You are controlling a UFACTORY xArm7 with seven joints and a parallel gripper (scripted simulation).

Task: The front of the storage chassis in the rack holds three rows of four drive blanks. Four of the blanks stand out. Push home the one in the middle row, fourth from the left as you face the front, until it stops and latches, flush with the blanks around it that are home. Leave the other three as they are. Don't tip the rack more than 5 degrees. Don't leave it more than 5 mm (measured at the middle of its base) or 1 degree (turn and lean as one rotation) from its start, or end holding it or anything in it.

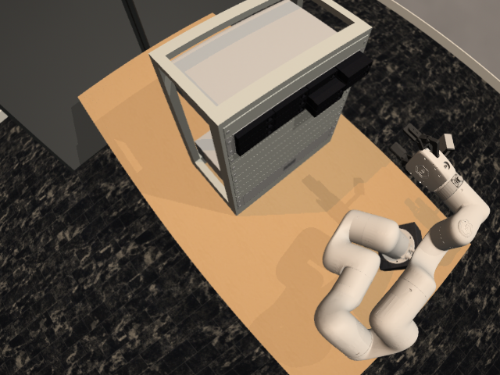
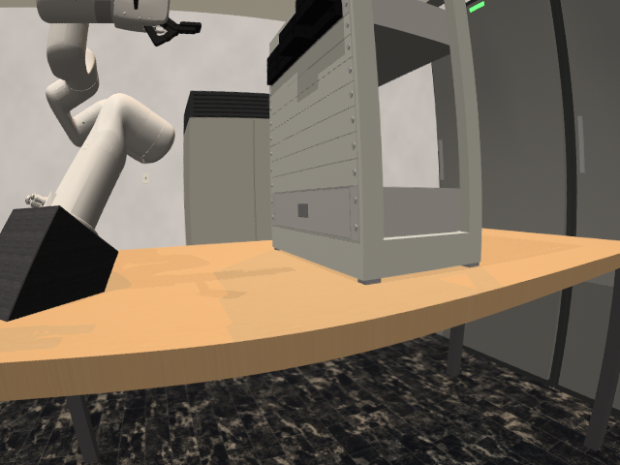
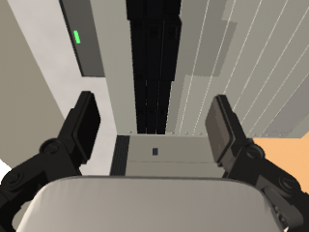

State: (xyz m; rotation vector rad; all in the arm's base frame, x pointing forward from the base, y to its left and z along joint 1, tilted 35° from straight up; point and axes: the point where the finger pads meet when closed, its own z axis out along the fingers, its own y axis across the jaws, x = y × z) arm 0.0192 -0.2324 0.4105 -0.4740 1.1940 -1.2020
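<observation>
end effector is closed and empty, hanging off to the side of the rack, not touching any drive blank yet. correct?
Not quite: the end effector is open, not closed. The wrist view shows its two fingers spread wide with nothing between them. The rest holds: in the top view it hangs off to the side of the rack, apart from the drive blanks.
</observation>
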